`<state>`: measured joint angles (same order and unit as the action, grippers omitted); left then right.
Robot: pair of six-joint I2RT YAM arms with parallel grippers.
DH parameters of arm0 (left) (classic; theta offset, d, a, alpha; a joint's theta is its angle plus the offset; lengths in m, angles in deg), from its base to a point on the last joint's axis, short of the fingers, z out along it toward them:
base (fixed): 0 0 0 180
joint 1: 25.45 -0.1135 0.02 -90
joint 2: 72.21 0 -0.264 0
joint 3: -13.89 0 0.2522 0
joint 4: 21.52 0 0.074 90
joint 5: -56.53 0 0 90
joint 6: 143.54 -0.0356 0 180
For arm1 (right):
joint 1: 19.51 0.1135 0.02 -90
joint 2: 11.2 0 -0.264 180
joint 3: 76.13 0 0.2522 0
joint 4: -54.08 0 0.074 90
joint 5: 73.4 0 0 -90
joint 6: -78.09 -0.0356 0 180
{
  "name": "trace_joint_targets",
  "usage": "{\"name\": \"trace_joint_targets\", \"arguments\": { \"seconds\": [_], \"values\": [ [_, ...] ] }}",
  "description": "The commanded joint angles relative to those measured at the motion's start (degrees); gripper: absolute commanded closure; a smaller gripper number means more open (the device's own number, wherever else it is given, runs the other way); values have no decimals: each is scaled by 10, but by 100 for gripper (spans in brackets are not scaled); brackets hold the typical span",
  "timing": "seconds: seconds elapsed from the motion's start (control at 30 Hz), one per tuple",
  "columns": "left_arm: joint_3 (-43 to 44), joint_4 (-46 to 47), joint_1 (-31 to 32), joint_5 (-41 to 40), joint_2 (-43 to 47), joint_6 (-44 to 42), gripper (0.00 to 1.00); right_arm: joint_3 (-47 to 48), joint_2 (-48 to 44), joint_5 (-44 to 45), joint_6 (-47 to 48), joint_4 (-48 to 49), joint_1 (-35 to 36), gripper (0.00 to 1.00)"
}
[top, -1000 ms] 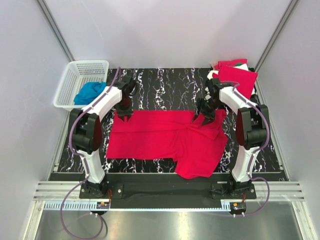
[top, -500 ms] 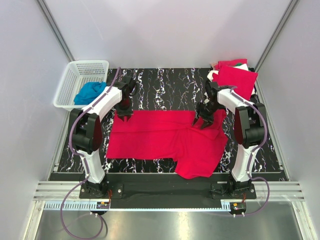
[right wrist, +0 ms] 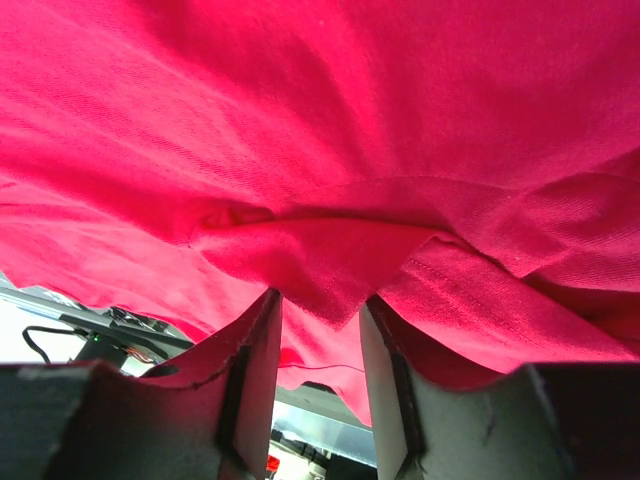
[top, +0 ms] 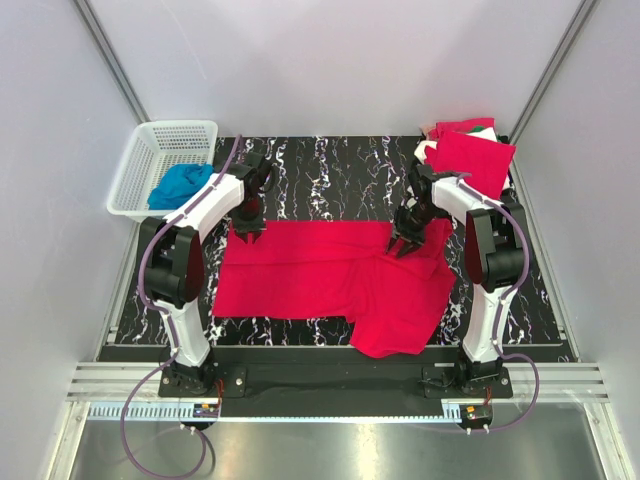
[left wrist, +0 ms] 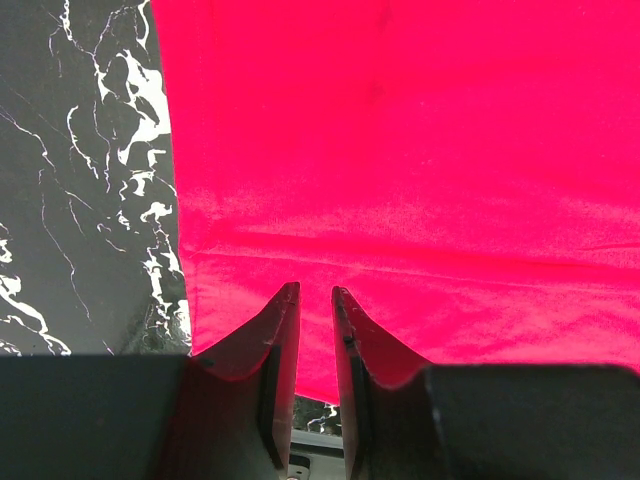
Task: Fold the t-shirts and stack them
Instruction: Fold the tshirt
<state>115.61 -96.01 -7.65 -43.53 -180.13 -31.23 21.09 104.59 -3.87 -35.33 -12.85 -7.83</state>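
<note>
As fingers (left wrist: pixel 262 345) are open over t-shirt (top: pixel 320 272), table (top: pixel 330 175) lies beyond.

White basket (top: pixel 138 172) at far-left corner of black marble tabletop (top: pixel 330 165), teal cloth (top: pixel 180 185) inside

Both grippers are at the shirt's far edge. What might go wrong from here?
The right gripper straddles a bunched, layered fold of the spread t-shirt, so it may lift unevenly or slip. The left gripper holds no cloth. The folded stack lies close beyond the right gripper and might get nudged.
</note>
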Motion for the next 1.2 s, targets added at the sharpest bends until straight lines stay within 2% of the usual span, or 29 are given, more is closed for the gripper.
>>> {"name": "trace_joint_targets", "arguments": {
  "seconds": [0.0, 0.03, 0.13, 0.2, 0.3, 0.63, 0.93, 1.0, 1.07, 1.17],
  "values": [
    [5, 9, 1, -12, 9, -8, 77, 26, -8, 6, -5, -4, 7, 61],
    [6, 10, 1, -12, 8, -8, 77, 27, -10, 7, -6, -5, 7, 63],
    [5, 11, 1, -9, 7, -8, 77, 31, -14, 9, -4, -13, 8, 78],
    [5, 14, 1, -7, 7, -7, 77, 32, -17, 11, -4, -18, 8, 92],
    [5, 17, 1, -5, 5, -7, 77, 30, -23, 13, -6, -25, 9, 100],
    [21, 19, 1, 6, -3, -6, 77, 8, -84, -6, -36, -53, 33, 100],
    [17, 25, 1, 3, 15, -12, 77, -65, -127, -16, -107, -40, 108, 100],
    [9, 28, 1, -1, 24, -14, 77, -80, -123, -15, -125, -37, 121, 83],
    [4, 29, 0, -2, 30, -14, 77, -94, -117, -5, -143, -38, 137, 75],
    [-12, 33, 1, -3, 40, -11, 77, -109, -115, 10, -157, -40, 144, 71]
  ]
}}
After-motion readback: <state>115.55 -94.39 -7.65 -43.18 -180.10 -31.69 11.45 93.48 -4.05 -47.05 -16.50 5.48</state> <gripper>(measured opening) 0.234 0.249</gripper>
